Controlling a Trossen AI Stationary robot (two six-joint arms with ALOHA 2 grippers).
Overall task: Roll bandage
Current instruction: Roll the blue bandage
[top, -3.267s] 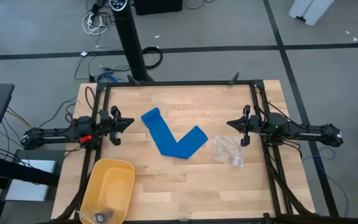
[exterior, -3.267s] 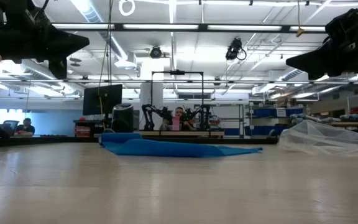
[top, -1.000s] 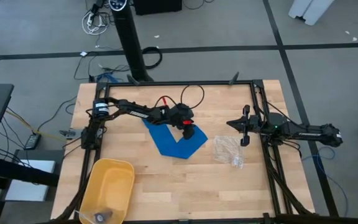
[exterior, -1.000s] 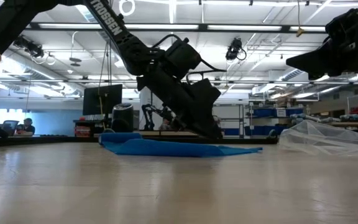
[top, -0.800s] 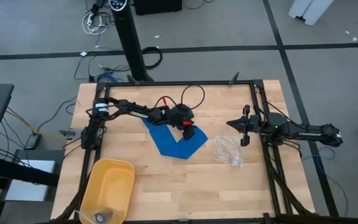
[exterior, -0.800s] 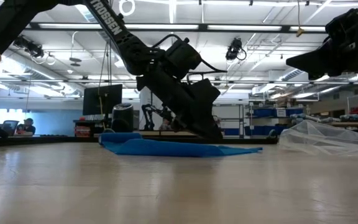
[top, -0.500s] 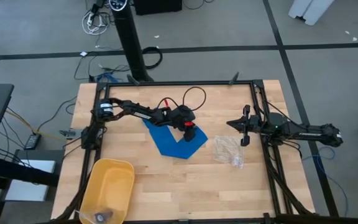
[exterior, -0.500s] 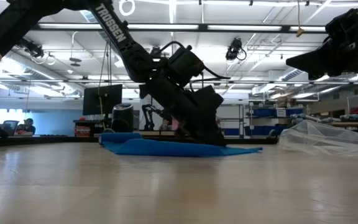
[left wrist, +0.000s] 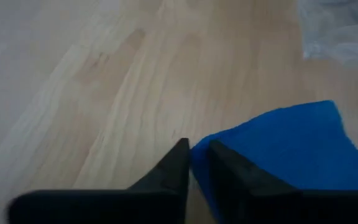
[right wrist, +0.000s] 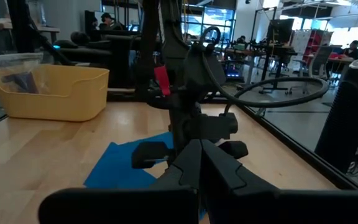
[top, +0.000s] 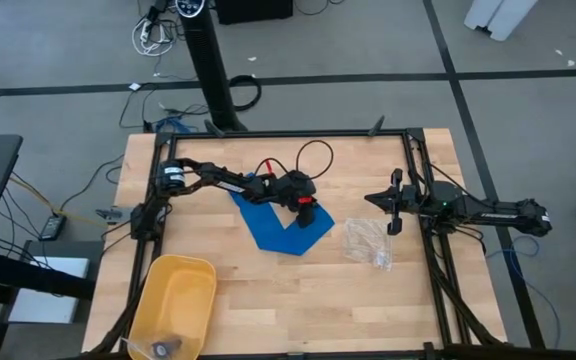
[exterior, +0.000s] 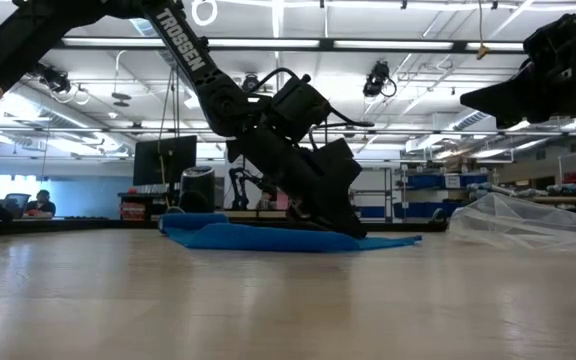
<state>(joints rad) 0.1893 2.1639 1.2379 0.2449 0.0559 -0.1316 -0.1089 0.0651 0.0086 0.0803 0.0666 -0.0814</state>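
Observation:
The blue bandage [top: 268, 225] lies flat on the wooden table in a V shape, and shows as a low blue strip [exterior: 258, 238] in the low view. My left gripper [top: 311, 213] reaches from the table's left side, slanting down onto the right end of the V [left wrist: 291, 149], and is closing on it. My right gripper [top: 389, 205] waits shut at the table's right side, above the table and touching nothing. My left gripper [left wrist: 199, 152] is closing on the edge of the bandage's right end [left wrist: 199, 171] between its two fingers, one finger [left wrist: 178, 163] on the bare-wood side and the other over the blue cloth. The fingers slant down from the table's left. The bandage lies flat and slack on the table.
A crinkled clear plastic bag [top: 368, 242] lies just right of the bandage's right end. A yellow bin [top: 173, 300] stands at the near left corner. Bare wood lies on the near side of the bandage, inside the black frame [top: 288, 134] round the table.
My left gripper has come across and down from the table's left side to the bandage's right end, its fingertips now at the cloth. The bandage has kept its V shape and place.

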